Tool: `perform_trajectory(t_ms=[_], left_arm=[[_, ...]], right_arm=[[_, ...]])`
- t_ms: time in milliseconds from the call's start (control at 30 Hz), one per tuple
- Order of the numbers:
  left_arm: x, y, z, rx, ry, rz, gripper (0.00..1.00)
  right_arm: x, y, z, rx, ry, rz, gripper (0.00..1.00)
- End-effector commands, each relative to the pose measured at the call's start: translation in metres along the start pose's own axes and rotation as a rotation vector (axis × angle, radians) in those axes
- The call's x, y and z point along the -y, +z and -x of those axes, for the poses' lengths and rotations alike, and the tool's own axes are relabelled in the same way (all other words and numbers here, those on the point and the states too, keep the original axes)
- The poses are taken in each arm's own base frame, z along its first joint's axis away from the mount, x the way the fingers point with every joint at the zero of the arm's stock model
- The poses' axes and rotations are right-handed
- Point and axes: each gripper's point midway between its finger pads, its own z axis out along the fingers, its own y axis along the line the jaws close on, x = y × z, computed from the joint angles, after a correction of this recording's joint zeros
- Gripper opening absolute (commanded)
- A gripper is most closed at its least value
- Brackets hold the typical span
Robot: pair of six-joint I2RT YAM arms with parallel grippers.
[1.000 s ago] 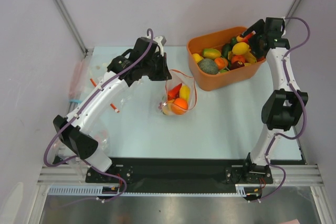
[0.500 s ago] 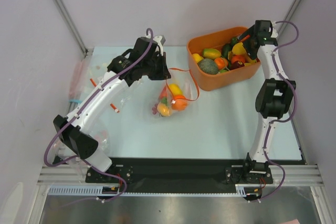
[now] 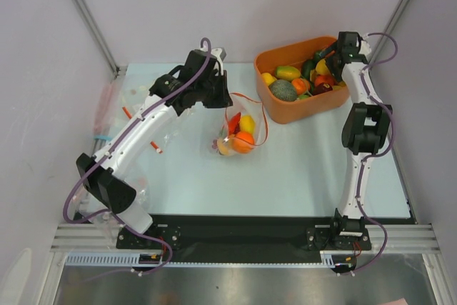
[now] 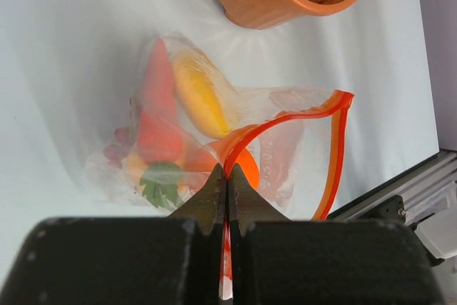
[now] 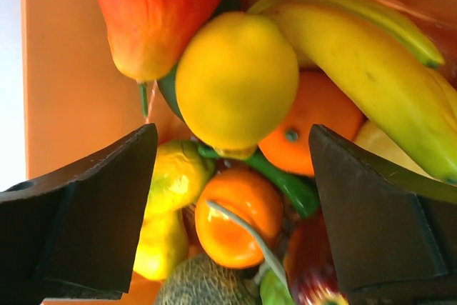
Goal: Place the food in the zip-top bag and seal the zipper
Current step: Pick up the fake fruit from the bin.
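The left gripper [image 4: 227, 178] has its jaws pressed together on the zipper [image 4: 338, 144], the thin red-orange strip of the zip-top bag [image 4: 278, 148]. This clear, crinkly bag lies just beyond it on the pale table [image 4: 64, 48] and holds glossy food [image 4: 196, 94]. The right gripper [image 5: 233, 141] is spread wide over the orange tub [image 3: 285, 113].

food [image 3: 239, 135] in zip-top bag [image 3: 251, 121]; tub [image 3: 285, 109] behind, right
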Motion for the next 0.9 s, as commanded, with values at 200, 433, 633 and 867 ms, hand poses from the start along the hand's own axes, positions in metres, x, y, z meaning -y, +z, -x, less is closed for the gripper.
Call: perform_trajectory(t_ms=[200,433,633,867], left_arm=[[0.007,-0.013,0.027,0.079,0.004,-0.008,0.00],[0.008,-0.013,0.031,0.075,0.019,0.001,0.00],[0.010,-0.015,0.037,0.083,0.036,-0.004,0.00],[0.017,-0.018,0.040,0.090,0.043,-0.033,0.00]], right_arm=[[-0.022,0.024,0.024,0.130,0.041,0.043,0.83],[-0.019,0.029,0.029,0.157,0.033,0.036,0.70],[-0.040,0.004,0.046,0.192,0.009,0.100,0.44],[-0.067,-0.052,0.053,0.189,-0.027,0.199,0.40]])
